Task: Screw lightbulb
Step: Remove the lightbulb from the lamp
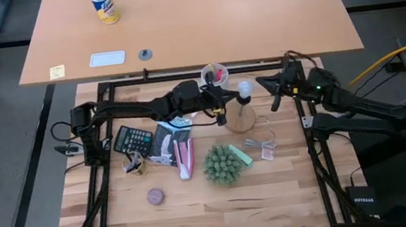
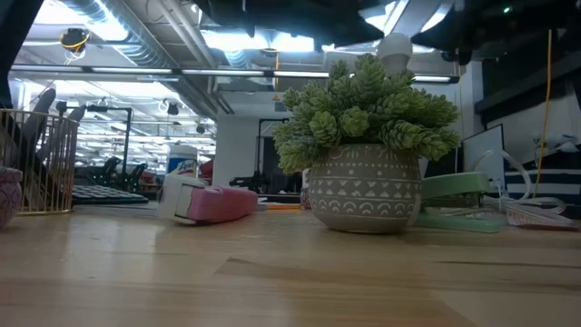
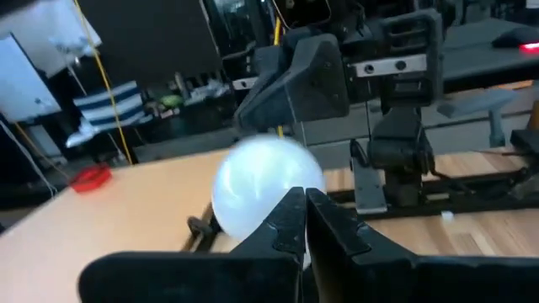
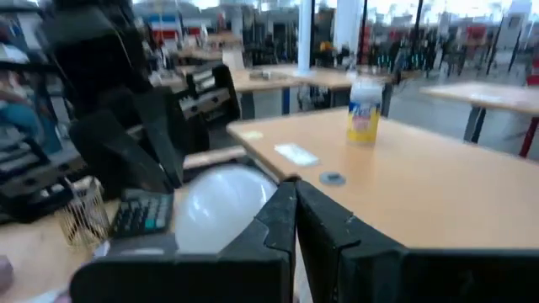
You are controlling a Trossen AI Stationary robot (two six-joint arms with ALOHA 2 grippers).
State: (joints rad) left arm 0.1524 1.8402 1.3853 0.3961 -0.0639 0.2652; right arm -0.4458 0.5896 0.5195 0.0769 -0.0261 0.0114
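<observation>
Two dark arms meet over the far middle of the wooden table (image 1: 199,207), one on each side of the lightbulb (image 1: 245,89). That white bulb stands upright on a round wooden base (image 1: 241,118), its silver end down, and it is the landmark for everything else. Just to its left hangs the left gripper (image 1: 221,113), jaws pressed together and holding nothing; the left wrist view shows the bulb (image 3: 265,189) right behind the closed tips. Just to its right sits the right gripper (image 1: 275,98), jaws likewise together and empty. Nearer the front edge from the bulb stands a potted green plant (image 1: 222,165), and farther left lies a black calculator (image 1: 133,140).
</observation>
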